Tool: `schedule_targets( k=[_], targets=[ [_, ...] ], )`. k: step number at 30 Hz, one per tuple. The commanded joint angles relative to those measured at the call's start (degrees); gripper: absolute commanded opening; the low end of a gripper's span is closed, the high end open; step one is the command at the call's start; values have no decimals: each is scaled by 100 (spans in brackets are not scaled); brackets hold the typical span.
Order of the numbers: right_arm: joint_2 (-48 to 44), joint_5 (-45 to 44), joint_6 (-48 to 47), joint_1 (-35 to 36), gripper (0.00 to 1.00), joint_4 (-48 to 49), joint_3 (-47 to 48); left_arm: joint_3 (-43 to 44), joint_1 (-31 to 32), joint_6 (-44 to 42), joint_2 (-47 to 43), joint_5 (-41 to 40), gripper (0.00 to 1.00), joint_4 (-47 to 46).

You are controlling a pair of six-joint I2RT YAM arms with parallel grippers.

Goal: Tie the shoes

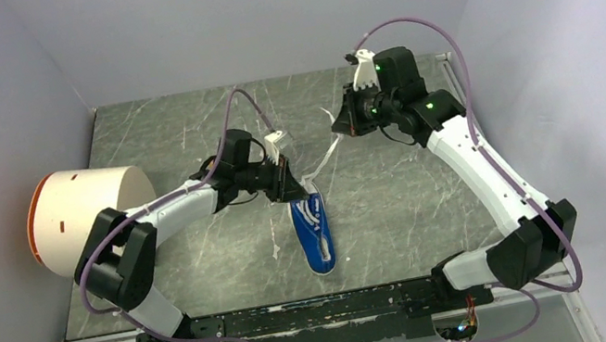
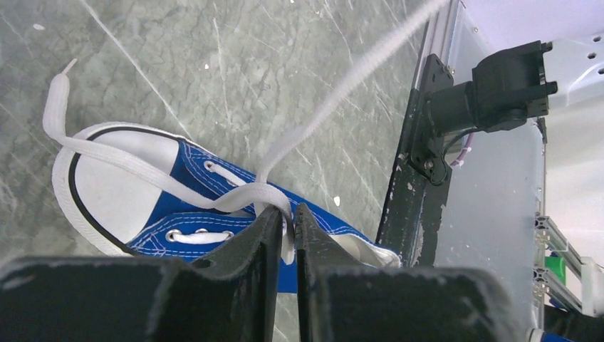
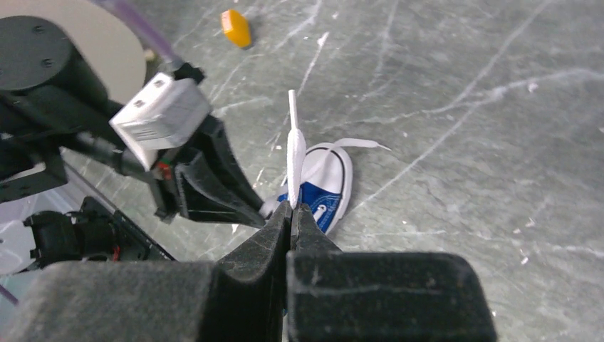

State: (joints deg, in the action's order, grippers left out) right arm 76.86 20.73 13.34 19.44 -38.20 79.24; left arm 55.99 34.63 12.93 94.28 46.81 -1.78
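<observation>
We see the left gripper (image 2: 286,214) closed to a narrow slit on the white laces (image 2: 265,194), pinching them where the two strands cross above the tongue. Directly under its fingers (image 2: 249,249) sits the blue sneaker (image 2: 206,182), sole down on the grey-green marbled worktop (image 2: 214,64). In the overhead view the sneaker (image 1: 314,235) lies near the middle of the worktop (image 1: 180,136), between the two arms, with the left gripper (image 1: 291,190) at its far end.

From the crossing, one strand (image 2: 342,78) runs taut and straight up to the right gripper (image 3: 292,206). That gripper's jaws are pressed fully together on the strand close to its end, and the stiff tip stands up past the fingertips. The right gripper (image 1: 339,127) hangs above the worktop, well apart from the sneaker, beyond its far end and slightly to the right.

The other strand (image 2: 107,157) lies slack across the white toe cap, its tip resting on the worktop beside the shoe.

Farther out, a small yellow block (image 3: 236,27) lies on the stone, and a white cylinder with an orange rim (image 1: 86,214) lies at the left edge.
</observation>
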Motion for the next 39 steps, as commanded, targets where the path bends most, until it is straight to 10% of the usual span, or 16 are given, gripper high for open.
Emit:
schedule_targets(
  k=[1,26,33,39],
  targets=[
    [31,-234,-277,331,0,-90,344,-163,44,-38,-154,-51,19,-994],
    [-103,-104,-129,358,0,-99,460,-388,149,-207,-5,-246,48,-1446],
    [-68,-78,-127,357,0,-74,479,-253,202,-91,248,-159,41,-1671],
    [70,-365,29,358,0,-74,487,-465,197,-122,57,-127,14,-1662]
  ],
)
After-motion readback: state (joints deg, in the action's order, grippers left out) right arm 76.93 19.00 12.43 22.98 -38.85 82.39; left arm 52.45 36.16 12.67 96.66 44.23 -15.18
